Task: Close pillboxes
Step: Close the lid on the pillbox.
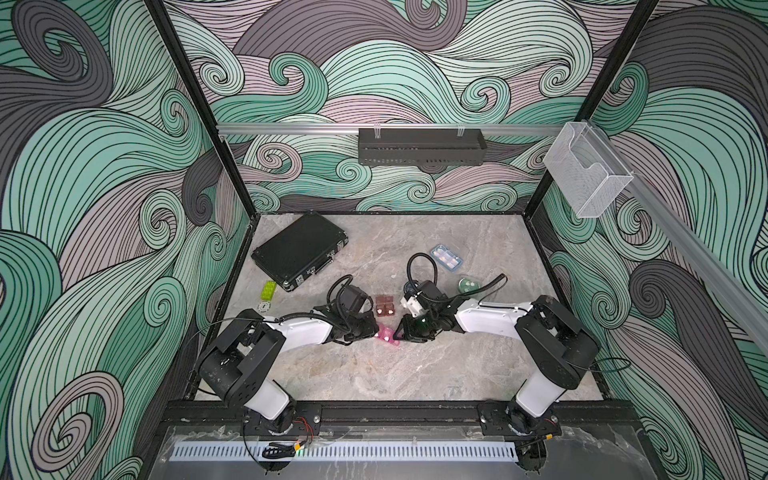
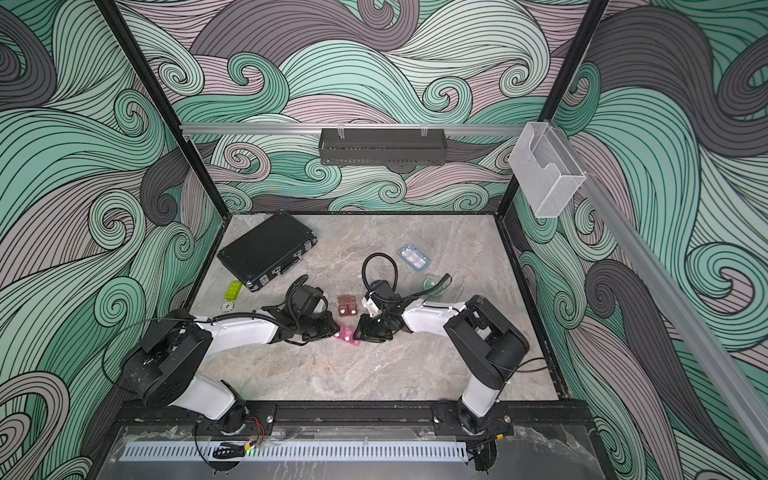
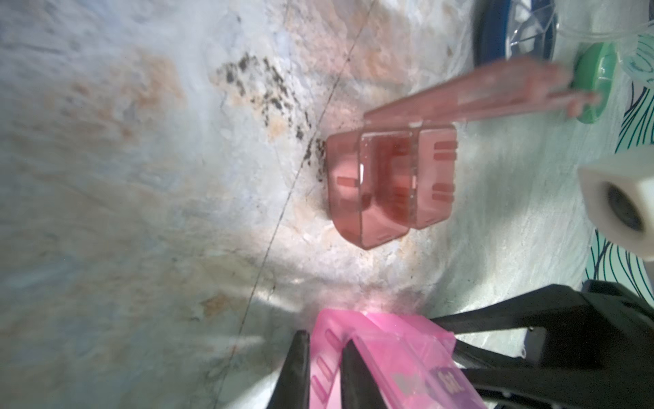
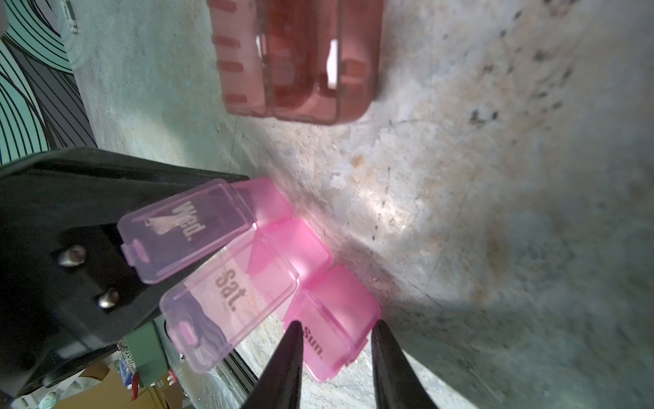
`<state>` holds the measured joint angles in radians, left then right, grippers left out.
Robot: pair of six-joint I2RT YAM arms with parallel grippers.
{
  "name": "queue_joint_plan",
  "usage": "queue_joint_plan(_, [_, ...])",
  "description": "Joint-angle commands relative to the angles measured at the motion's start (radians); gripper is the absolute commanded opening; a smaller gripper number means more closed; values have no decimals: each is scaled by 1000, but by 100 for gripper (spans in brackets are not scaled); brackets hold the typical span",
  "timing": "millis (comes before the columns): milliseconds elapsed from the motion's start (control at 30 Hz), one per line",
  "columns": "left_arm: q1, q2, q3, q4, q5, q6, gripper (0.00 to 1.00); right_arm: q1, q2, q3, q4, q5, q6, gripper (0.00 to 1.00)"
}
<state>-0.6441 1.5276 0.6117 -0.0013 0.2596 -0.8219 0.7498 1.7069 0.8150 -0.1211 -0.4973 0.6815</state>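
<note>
Two arms of one make: left arm (image 1: 299, 332) and right arm (image 1: 486, 316), each clad in glossy white shells between blocky matte-black joint housings. Black base plates (image 1: 286, 417) at the foot of each, with thin red wires (image 1: 305, 429) beside the left one. Looped black cables (image 1: 420, 254) at both wrists. White camera block (image 1: 411, 306) with a dark round lens on the right wrist. Whitish scuffs on the left shoulder housing. Left hand (image 3: 329, 371) and right hand (image 4: 339, 368) black, with slim fingers tapering to points. Two silver screw heads (image 4: 72, 255) set in the left hand's black housing.
</note>
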Motion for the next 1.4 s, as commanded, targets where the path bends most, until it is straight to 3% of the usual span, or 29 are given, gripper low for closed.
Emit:
queue_joint_plan(0, [-23,26,-22,22,-2,-40,15,31,71,-10,-29,45,-26,31])
queue_joint_plan(1000, [-71,70,-88,134,-13,-134,14,51,158,6,-37,77,-25,28])
queue_joint_plan(1167, [-71,29,-68,73,-27,-109,14,44,73,12,-60,66,-20,42])
queue_joint_plan(1367, [-71,-33,-45,2,-51,-82,14,4,-81,45,-158,38,-57,44])
